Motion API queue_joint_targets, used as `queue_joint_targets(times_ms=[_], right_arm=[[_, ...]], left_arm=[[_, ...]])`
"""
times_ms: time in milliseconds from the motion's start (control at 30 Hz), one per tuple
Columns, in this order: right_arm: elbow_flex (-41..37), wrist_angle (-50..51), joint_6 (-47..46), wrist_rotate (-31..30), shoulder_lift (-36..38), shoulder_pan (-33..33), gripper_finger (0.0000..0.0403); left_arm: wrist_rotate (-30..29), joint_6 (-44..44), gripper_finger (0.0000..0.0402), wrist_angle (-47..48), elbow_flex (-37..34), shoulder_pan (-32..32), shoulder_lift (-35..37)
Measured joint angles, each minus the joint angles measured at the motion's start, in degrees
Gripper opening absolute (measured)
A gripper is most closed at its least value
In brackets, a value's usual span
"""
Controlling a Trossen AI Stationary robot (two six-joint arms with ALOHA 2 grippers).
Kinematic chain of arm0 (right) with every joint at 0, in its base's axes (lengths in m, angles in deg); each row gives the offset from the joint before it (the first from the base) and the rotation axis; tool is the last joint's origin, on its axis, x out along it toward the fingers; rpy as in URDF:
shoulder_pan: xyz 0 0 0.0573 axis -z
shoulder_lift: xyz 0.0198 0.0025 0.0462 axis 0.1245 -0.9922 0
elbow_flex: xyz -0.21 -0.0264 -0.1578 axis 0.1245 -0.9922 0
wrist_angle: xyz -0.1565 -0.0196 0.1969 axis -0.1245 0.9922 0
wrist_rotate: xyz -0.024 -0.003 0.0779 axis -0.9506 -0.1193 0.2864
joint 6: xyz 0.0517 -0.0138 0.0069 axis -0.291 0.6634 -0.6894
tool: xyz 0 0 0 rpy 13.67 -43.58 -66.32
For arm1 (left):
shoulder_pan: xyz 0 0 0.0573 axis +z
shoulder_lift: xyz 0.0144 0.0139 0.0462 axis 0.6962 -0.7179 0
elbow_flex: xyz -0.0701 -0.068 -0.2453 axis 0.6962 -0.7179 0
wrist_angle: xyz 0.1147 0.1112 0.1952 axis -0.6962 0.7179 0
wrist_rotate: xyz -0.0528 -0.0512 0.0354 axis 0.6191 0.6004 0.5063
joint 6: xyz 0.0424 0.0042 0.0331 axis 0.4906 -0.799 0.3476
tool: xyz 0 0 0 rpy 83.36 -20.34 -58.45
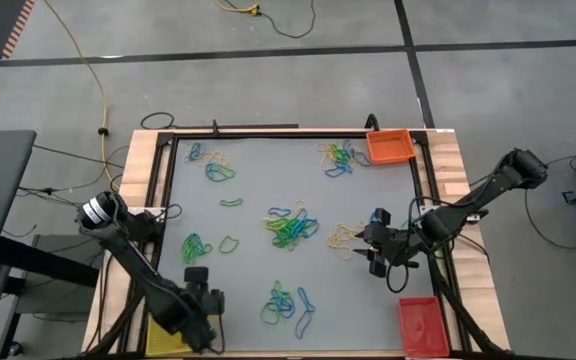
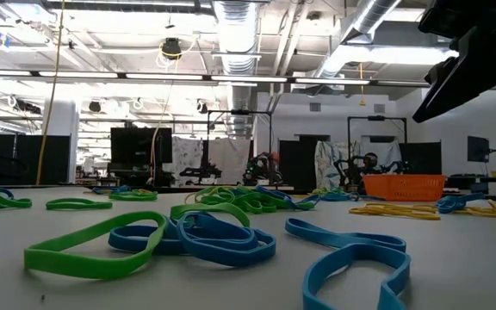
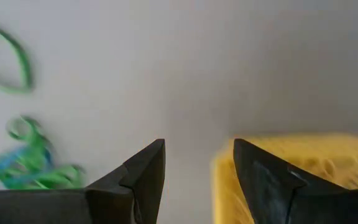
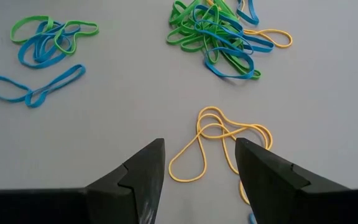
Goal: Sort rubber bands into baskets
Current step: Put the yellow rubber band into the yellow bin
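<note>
High view is showing the left gripper [image 1: 200, 283] at lower left hiding most of the yellow plastic basket [image 1: 164, 335], jaws parted, empty; right gripper [image 1: 377, 243], jaws parted, is hovering beside tangled yellow rubber bands [image 1: 345, 238].

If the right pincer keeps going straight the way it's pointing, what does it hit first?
Most likely the loose tangle of yellow rubber bands lying just ahead of the open right pincer. The green and blue pile sits farther along; depth is hard to judge.

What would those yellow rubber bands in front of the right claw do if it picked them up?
The yellow rubber bands would probably droop limply: they lie in thin, wavy loops. Several overlap, so lifting one may drag others along. The right gripper, open just short of them, might struggle to pinch something so flat.
</note>
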Motion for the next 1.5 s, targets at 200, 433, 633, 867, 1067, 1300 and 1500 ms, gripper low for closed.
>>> queue_joint_targets(times_ms=[200, 433, 633, 867, 1067, 1300, 1500], right_arm=[[0.0, 0.0, 0.0, 0.0, 0.0, 0.0, 0.0224], [0.0, 0.0, 0.0, 0.0, 0.0, 0.0, 0.0224], [0.0, 0.0, 0.0, 0.0, 0.0, 0.0, 0.0224], [0.0, 0.0, 0.0, 0.0, 0.0, 0.0, 0.0224], [0.0, 0.0, 0.0, 0.0, 0.0, 0.0, 0.0224], [0.0, 0.0, 0.0, 0.0, 0.0, 0.0, 0.0224], [0.0, 0.0, 0.0, 0.0, 0.0, 0.0, 0.0224]], left_arm=[[-5.7, 5.7, 0.0179, -0.1, 0.0, 4.5, 0.0], [-16.2, 13.8, 0.0179, -3.8, 0.0, 9.1, 0.0], [-24.1, 21.0, 0.0179, -11.6, 0.0, 13.2, 0.0], [-30.8, 29.5, 0.0179, -22.9, 0.0, 19.2, 0.0], [-27.3, 36.4, 0.0179, -35.2, 0.0, 25.2, 0.0], [-19.0, 38.8, 0.0179, -37.8, -0.9, 30.3, 0.0], [-17.9, 37.0, 0.0179, -41.4, -6.4, 31.5, 0.0]])
